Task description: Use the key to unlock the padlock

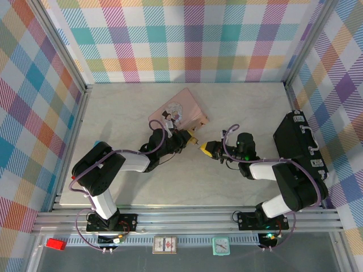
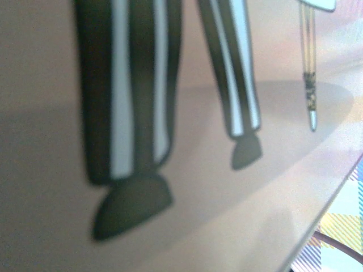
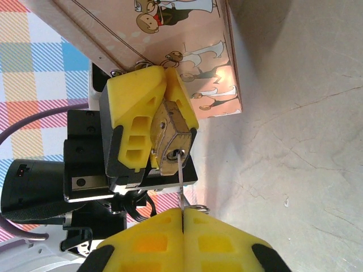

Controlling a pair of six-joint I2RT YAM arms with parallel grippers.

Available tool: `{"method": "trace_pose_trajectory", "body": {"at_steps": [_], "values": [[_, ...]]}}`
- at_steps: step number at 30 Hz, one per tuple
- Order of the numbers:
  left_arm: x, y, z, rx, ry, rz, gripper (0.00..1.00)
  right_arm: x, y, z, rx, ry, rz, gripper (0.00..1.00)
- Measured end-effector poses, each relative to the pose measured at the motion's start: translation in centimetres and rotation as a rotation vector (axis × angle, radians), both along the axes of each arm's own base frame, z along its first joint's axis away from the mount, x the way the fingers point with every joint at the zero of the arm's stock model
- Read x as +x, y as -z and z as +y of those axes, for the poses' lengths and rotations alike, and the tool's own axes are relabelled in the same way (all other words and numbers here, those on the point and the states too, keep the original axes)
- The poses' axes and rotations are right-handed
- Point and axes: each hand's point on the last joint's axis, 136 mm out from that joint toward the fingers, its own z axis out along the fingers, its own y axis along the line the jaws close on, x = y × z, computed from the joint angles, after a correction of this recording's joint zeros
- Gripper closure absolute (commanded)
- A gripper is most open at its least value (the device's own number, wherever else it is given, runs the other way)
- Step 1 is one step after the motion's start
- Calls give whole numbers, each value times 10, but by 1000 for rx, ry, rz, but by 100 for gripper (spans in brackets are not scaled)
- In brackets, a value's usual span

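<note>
Key (image 3: 180,173) in right gripper (image 3: 182,213), tip at padlock (image 3: 170,141)

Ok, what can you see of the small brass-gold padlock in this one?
The small brass-gold padlock is a boxy, dull, scuffed metal body, tilted, with its keyhole face turned toward the right wrist camera. The left gripper clamps it between its yellow fingers, close to the pink tin box. The thin silver-grey key, pinched in the right gripper, has its tip at the keyhole. The shackle cannot be made out.
</note>
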Motion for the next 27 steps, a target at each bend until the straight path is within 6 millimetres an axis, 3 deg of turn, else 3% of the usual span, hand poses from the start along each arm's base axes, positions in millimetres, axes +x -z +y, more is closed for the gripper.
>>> {"method": "trace_pose_trajectory", "body": {"at_steps": [27], "values": [[1,-1,0,-8,-3,1,96,11,-5,-5,28,7,-9,100]]}}
